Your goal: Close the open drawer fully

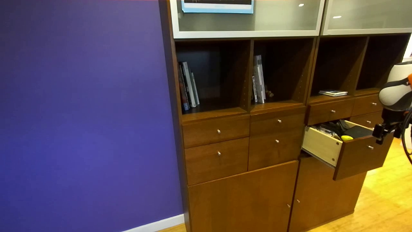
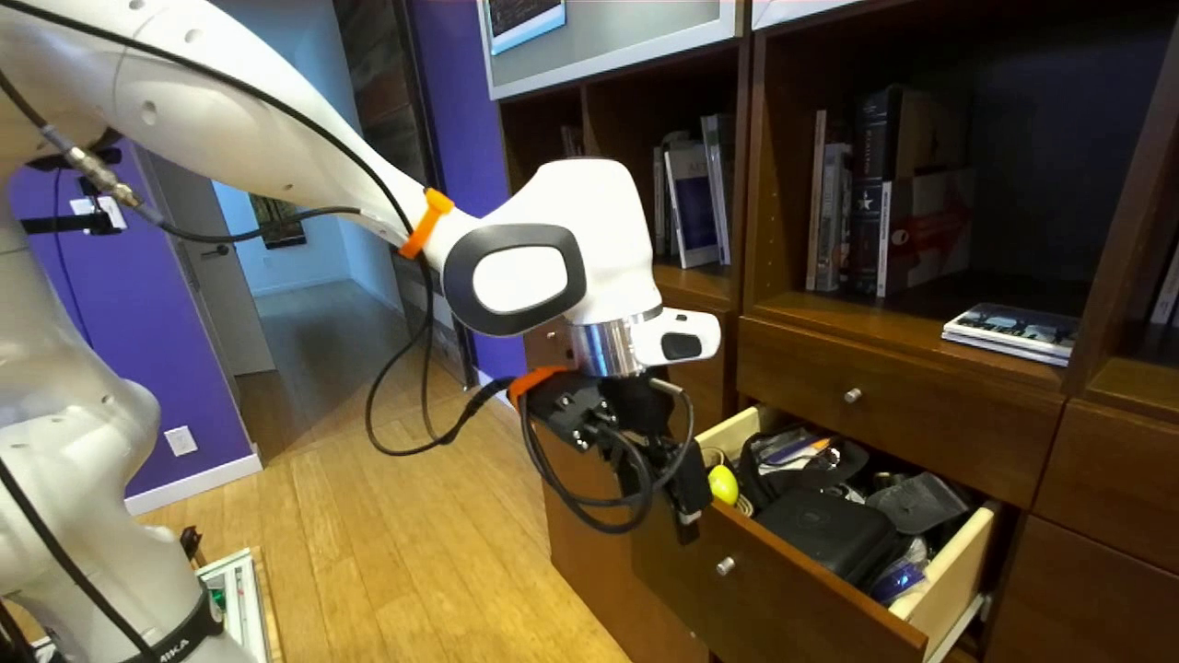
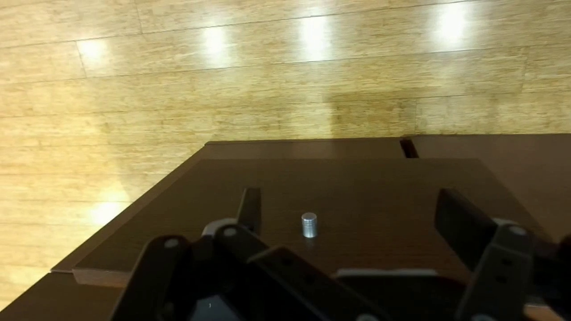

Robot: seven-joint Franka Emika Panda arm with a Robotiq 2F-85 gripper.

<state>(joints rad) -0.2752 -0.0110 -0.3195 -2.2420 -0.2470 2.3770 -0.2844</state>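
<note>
White Franka arm [image 2: 267, 152] stands before the brown cabinet [image 1: 307, 77], out of which juts the wooden drawer [image 2: 783, 608], long axis crosswise to my push. Robotiq gripper [image 3: 350, 207], spread wide, holding nothing, faces it; I'd press cabinetward, beside the silver knob [image 3: 309, 225].

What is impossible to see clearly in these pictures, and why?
Inside bottom of the drawer: in an exterior view, mostly covered by its contents.
Top edge of the drawer front: in the wrist view, largely hidden by the gripper.
Blue-edged sheet: in both exterior views, cut off by the top edge.
Titles on the books: in an exterior view, too small.
</note>
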